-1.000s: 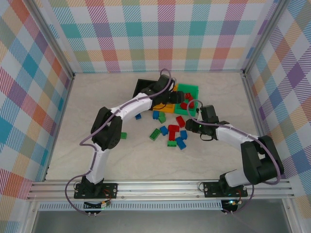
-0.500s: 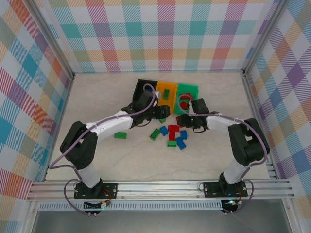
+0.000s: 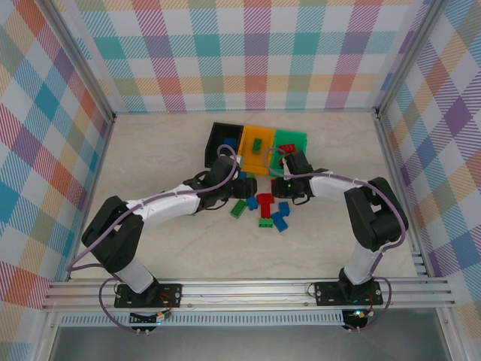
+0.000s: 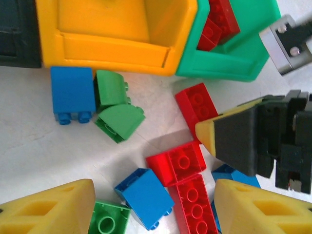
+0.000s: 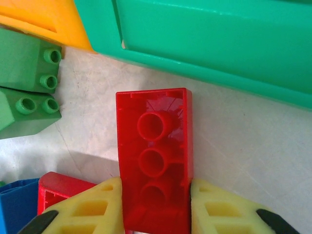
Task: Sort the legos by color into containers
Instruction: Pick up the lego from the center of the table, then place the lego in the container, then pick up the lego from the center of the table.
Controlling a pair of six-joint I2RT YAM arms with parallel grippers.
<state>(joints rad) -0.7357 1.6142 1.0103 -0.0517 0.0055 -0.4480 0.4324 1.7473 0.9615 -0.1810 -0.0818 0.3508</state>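
while gripped, red lego points binward (inverted)

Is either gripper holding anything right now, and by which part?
The right gripper holds the red brick, fingers on its long sides at one end; the left gripper holds nothing.

Plaid walls, pale marbled tabletop

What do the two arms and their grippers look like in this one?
The left arm and right arm have white link shells, black joints and a purple cable alongside. The left gripper and right gripper have yellow wedge-shaped fingers with cut-outs, on black bodies.
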